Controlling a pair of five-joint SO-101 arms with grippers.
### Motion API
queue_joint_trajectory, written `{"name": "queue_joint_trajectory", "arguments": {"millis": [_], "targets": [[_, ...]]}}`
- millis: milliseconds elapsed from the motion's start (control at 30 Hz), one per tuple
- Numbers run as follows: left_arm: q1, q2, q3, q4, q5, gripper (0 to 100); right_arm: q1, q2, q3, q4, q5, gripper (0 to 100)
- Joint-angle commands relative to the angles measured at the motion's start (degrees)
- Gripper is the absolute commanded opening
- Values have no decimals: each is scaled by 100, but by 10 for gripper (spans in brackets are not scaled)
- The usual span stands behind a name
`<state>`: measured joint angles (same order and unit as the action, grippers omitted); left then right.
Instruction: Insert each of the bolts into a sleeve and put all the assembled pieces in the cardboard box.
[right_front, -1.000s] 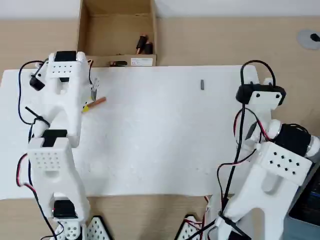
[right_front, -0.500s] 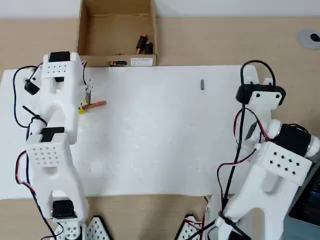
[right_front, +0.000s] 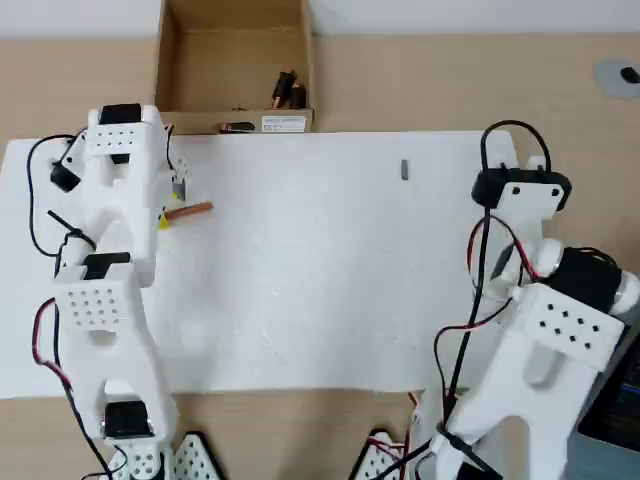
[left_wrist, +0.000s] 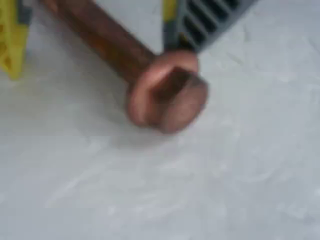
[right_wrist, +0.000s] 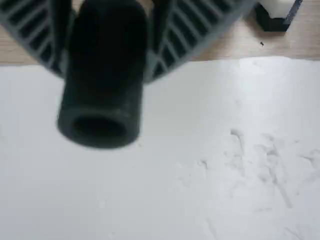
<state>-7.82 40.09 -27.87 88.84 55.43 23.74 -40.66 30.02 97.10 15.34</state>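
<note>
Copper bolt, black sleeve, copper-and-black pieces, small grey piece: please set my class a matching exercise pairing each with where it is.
Things
1. copper bolt
2. black sleeve
3. copper-and-black pieces
4. small grey piece

Places
A. inside the cardboard box
B. lying loose on the white mat
C. held in the right gripper
D. between the left gripper's open fingers

Pairs: 1-D, 2-C, 3-A, 4-B

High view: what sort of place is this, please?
Probably a robotics workbench: two white arms at a wooden table, a white sheet as work surface, and a cardboard box holding small parts.
</note>
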Motion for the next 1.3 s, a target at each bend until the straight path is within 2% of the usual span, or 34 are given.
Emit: {"name": "queue_joint_trajectory", "arguments": {"millis": [0, 67, 300, 600, 867, 967, 1267], "targets": [[-53, 84, -53, 44, 44, 205, 92, -198, -4, -88, -18, 10], [-53, 119, -9, 53, 44, 186, 92, -198, -4, -88, -18, 10], [-114, 127, 0, 193, 44, 0, 92, -198, -66, -70, -18, 10], [-114, 127, -44, 176, 26, 71, 84, -198, -215, 44, -18, 10], [-264, 127, -62, 167, -44, 68, 66, -198, -330, 97, -18, 10], [-229, 75, -246, 220, -475, 0, 57, -198, -664, 273, -18, 10], [-220, -180, -1899, 1143, -1248, 2, 48, -198, -1279, 501, -9, 10]]}}
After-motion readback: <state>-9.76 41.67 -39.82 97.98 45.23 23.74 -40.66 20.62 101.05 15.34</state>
